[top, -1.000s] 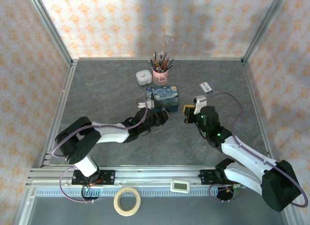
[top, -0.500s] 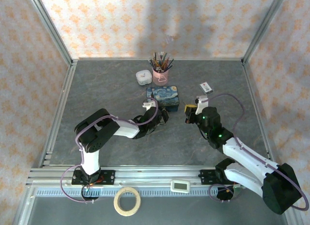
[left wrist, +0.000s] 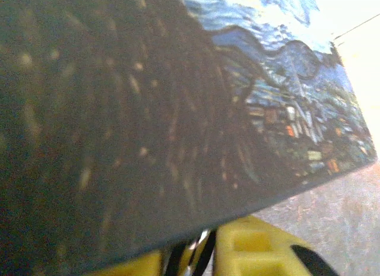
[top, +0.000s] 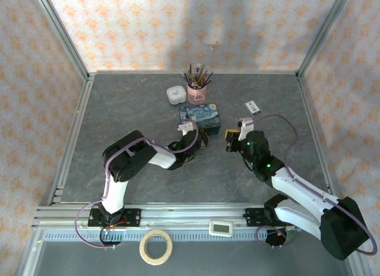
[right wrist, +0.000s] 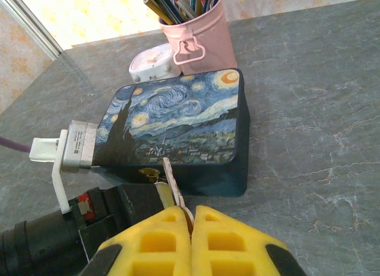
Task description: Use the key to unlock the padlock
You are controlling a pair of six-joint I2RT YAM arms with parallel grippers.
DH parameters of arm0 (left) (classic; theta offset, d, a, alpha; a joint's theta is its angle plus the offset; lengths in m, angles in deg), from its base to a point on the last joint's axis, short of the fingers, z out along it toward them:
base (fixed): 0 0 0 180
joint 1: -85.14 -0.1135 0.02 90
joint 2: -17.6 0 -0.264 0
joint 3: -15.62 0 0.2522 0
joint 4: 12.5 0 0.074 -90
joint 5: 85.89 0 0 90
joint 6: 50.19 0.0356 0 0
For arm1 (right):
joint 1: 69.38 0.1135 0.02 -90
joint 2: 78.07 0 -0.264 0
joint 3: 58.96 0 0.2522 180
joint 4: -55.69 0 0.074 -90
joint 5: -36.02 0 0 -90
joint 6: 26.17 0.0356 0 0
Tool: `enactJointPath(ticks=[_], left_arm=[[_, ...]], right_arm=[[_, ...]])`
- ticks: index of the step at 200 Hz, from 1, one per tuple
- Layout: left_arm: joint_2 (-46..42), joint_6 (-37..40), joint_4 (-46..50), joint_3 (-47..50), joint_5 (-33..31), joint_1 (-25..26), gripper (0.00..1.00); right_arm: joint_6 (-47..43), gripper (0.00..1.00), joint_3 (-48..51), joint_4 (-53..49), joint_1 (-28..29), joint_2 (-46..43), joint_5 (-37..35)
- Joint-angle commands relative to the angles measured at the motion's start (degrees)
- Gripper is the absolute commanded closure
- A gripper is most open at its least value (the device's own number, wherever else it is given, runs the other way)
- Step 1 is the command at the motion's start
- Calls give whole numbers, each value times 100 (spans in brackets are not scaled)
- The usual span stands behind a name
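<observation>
Key is up in the air, off to the right of the blue tin, pinched between the right gripper's yellow fingers, which are pressed together on it. Left gripper sits against the tin's near wall, at about the middle. Its jaws are nearly closed around a dark, silvery bit, seemingly the padlock, though I cannot tell whether they grip it.
</observation>
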Motion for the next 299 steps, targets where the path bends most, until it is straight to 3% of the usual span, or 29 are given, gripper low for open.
enactJointPath(ticks=[1,39,77,120,171,234,299], left_arm=[[153,-132,169,47,121,-43,88],[-283,-547,-94,491,318,-79,100],[-771,-1284,-725,1212,737,-300,100],[-1134,-2062,-1707,1749,1246,-584,100],[-1462,-2549,-2481,2249,1490,-759,100],[-1497,-2661,-2838,2372,1554,-817,100],[-1546,-2645,-2856,2349,1555,-817,100]], right_arm=[[105,100,-10,256,-37,52,102],[367,100,4,431,-103,259,592],[561,100,-24,669,-139,593,1197],[1339,100,165,1702,-439,1425,2950],[2170,100,252,3088,-449,2722,4197],[2687,100,278,3908,-436,3359,4579],[2915,100,144,4293,-278,3896,4530]])
